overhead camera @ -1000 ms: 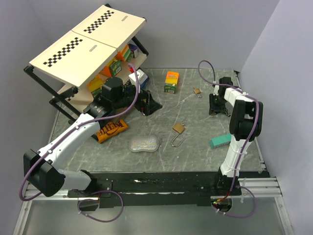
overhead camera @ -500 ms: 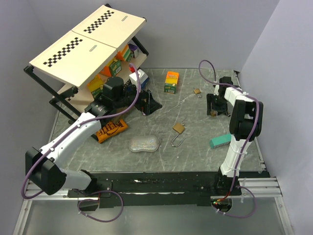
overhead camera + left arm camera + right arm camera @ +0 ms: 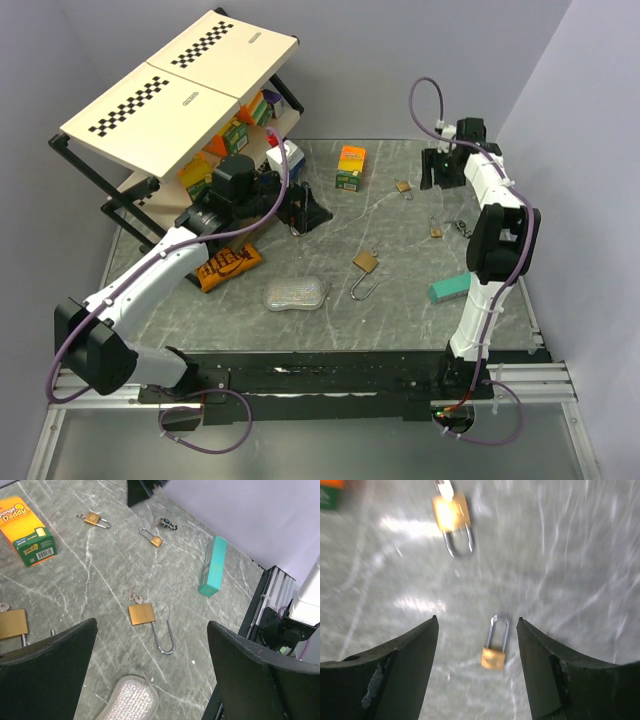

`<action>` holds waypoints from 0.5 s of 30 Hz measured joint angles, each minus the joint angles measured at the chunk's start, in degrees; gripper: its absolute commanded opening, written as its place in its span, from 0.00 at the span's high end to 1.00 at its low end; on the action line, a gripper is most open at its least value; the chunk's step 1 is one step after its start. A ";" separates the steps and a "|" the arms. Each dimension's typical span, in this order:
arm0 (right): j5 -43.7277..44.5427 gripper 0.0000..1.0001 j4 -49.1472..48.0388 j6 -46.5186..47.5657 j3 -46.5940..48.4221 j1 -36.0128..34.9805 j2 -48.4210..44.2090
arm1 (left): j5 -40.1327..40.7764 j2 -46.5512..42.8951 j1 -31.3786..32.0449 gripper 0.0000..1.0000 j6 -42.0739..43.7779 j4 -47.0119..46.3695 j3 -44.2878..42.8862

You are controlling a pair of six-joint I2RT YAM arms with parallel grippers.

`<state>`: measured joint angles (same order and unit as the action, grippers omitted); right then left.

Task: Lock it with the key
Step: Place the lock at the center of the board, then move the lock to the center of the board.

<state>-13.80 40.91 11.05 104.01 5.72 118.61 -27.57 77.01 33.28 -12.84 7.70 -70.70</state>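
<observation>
Padlock (image 3: 365, 262), shackle open, lies mid-table (image 3: 400, 300) with a key (image 3: 135, 598) at its base. We find the left gripper (image 3: 300, 212) spread wide and empty beside the shelf (image 3: 180, 90). We find the right gripper (image 3: 477, 622) likewise spread and empty, raised above a small padlock (image 3: 494, 655).

A large brass padlock (image 3: 365, 261) lies mid-surface (image 3: 400, 320), its long shackle pointing toward the near edge. To its right sit a small padlock (image 3: 436, 232) and a key ring (image 3: 462, 227), with the right gripper (image 3: 440, 170) poised beyond them. A teal box (image 3: 451, 288) rests nearby.
</observation>
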 measured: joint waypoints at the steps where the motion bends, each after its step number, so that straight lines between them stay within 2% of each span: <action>1: -0.24 0.31 -0.13 0.17 1.27 -0.26 0.50 | -0.02 0.09 0.00 0.04 0.02 0.09 -0.09; 5: -0.61 0.39 -0.04 -0.17 6.34 -1.55 4.50 | 0.00 0.48 -0.17 0.04 -0.02 0.33 -0.46; 8: -0.28 0.40 0.57 -1.46 8.50 -2.29 8.28 | 0.00 0.61 -0.35 0.04 -0.04 0.33 -0.46; 15: 2.84 0.51 1.36 -3.91 12.13 -3.58 15.65 | 0.02 1.38 -0.94 0.04 -0.09 0.37 -0.48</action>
<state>-10.96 42.26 7.14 116.14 2.13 134.26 -27.55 78.39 32.34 -12.93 8.08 -71.18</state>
